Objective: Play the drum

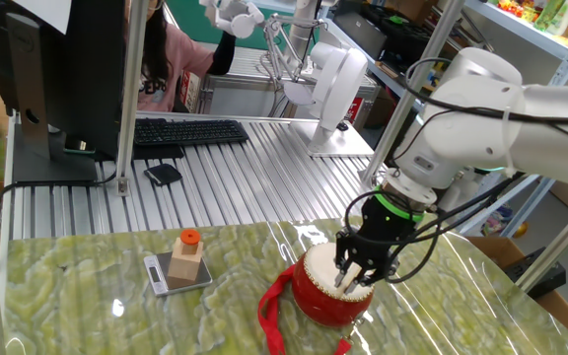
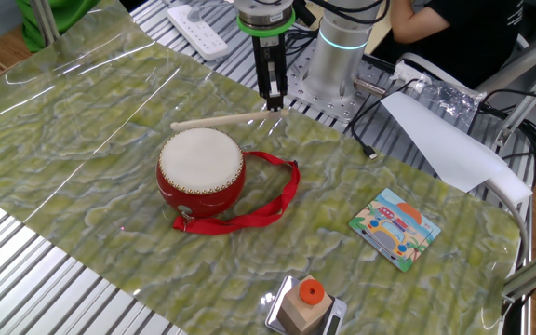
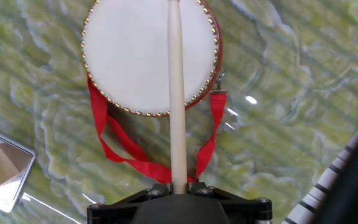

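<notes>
Your hand (image 2: 273,96), clamped on the drumstick (image 3: 177,93), points its shaft straight out over the drum (image 3: 148,53).

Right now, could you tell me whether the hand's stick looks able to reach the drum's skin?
Probably yes: the hand grips a drumstick already stretched over the drum, with nothing between them.

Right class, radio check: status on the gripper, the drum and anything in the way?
Gripper shut on drumstick. Stick lies out over the drum, skin up. Nothing between them; wooden block well aside.
</notes>
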You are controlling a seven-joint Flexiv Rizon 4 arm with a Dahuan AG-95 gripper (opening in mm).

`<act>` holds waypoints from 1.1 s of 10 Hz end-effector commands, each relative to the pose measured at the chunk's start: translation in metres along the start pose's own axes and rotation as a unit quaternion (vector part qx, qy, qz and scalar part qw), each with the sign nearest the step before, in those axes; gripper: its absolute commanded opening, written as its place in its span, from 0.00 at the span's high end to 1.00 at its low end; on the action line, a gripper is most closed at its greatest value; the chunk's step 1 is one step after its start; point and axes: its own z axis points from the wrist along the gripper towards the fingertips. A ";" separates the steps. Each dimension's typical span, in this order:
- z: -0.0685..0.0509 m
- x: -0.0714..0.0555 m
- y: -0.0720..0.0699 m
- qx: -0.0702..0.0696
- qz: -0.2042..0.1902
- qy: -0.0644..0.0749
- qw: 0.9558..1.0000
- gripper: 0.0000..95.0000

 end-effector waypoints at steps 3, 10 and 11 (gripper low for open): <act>-0.001 0.015 0.000 -0.003 -0.003 0.005 1.000 1.00; 0.011 0.025 0.003 -0.003 -0.003 0.005 1.000 1.00; 0.012 0.025 0.004 -0.003 -0.003 0.006 1.000 1.00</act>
